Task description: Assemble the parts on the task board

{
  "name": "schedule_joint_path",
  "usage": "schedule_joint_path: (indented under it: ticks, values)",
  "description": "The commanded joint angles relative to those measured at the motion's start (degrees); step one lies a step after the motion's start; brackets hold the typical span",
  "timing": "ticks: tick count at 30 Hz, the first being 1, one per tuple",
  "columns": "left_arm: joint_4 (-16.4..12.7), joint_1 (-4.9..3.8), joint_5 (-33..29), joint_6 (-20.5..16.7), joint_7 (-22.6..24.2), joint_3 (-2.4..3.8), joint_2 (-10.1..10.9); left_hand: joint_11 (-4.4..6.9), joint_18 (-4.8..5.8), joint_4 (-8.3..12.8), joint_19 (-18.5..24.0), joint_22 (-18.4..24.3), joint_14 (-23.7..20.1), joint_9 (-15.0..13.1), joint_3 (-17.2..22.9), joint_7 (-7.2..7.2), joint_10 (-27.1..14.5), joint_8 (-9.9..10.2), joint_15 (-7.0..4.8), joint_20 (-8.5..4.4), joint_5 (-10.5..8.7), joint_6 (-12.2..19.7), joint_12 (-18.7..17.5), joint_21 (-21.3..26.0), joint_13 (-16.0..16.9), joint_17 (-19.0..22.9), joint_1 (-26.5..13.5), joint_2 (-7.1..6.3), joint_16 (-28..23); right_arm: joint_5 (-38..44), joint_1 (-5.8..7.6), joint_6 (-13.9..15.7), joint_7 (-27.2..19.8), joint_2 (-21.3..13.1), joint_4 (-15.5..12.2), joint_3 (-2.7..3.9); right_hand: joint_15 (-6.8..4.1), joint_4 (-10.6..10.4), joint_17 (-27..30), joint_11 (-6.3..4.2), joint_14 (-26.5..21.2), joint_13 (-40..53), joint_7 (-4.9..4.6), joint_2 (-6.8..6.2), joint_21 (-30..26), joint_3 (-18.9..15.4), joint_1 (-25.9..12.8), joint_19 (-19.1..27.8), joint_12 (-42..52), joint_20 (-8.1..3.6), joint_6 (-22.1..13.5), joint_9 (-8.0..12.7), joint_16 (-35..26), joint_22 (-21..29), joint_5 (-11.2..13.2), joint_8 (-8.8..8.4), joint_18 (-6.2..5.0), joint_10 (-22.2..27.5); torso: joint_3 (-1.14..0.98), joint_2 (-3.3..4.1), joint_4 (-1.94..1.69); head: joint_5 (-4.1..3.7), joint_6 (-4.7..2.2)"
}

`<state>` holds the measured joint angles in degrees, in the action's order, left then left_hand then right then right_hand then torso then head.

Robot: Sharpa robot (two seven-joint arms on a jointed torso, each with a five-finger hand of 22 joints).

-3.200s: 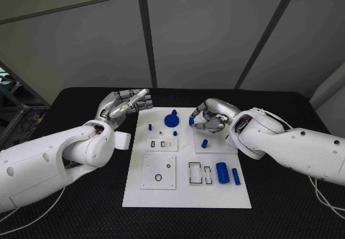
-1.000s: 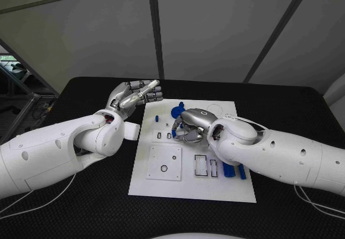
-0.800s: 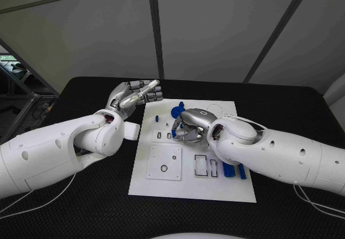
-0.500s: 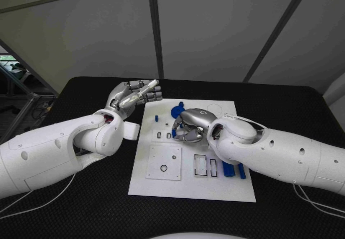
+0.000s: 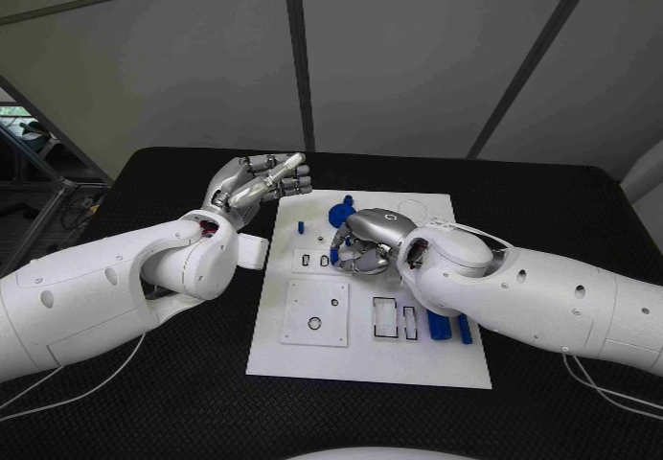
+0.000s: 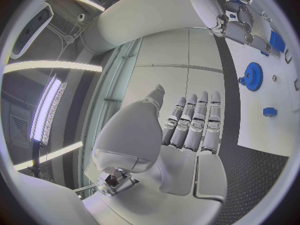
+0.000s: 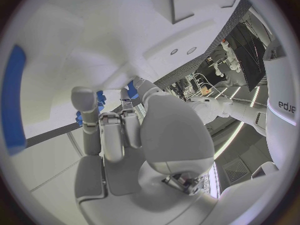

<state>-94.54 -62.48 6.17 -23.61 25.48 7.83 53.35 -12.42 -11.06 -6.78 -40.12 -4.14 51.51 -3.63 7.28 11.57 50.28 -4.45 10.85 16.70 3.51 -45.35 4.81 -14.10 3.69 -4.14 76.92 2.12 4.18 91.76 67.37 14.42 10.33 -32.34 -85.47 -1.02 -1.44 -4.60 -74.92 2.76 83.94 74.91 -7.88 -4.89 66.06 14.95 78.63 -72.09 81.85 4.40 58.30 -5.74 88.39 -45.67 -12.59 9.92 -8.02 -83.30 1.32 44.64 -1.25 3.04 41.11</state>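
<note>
Change: none visible since half a second ago.
Right robot hand (image 5: 363,245): curled over task board (image 5: 362,366), grip unclear.
Left robot hand (image 5: 259,185): raised, fingers together, empty.

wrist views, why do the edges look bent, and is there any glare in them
Left wrist view: fisheye lens, so the task board edge and wall seams curve, and bright ceiling light strips glare beside the left hand. Right wrist view: the same bending, the board washed pale behind the right hand. Head view: the board edges stay straight, with no strong glare.
</note>
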Motion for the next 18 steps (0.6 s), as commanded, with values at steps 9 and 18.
schedule_joint_path:
  ticks: [9,18]
  values:
    - [-0.07,-0.09,0.1,0.78,0.23,0.04,0.05,-0.31,1.03,0.37,0.11,0.08,-0.55,0.06,-0.11,3.6,-0.15,0.32,-0.05,-0.12,0.06,0.15,-0.22,0.14,-0.06,0.06,0.17,0.55,-0.35,0.65,-0.16,-0.55,0.51,0.12,0.06,-0.2,0.04,0.08,-11.53,0.09,5.24,4.8,0.09,-0.27,-0.16,-0.15,-0.23,0.09,-0.1,0.13,-0.3,-0.07,-0.09,0.0,0.0,-0.18,0.45,0.31,0.04,-0.02,0.01,0.1,0.08]
    - [-0.13,-0.1,0.1,0.78,0.2,0.04,0.13,-0.31,1.03,0.37,0.11,0.08,-0.55,0.06,-0.11,3.6,-0.15,0.32,-0.05,-0.12,0.06,0.15,-0.22,0.14,-0.06,0.06,0.17,0.55,-0.35,1.44,-0.16,-1.46,1.28,0.14,0.07,-0.2,0.06,0.07,-11.48,0.09,5.23,4.77,0.09,-0.27,-0.2,-0.15,-0.26,0.12,-0.12,0.15,-0.23,-0.1,-0.11,0.07,0.0,-0.16,0.44,0.33,0.02,0.0,0.0,0.16,0.15]
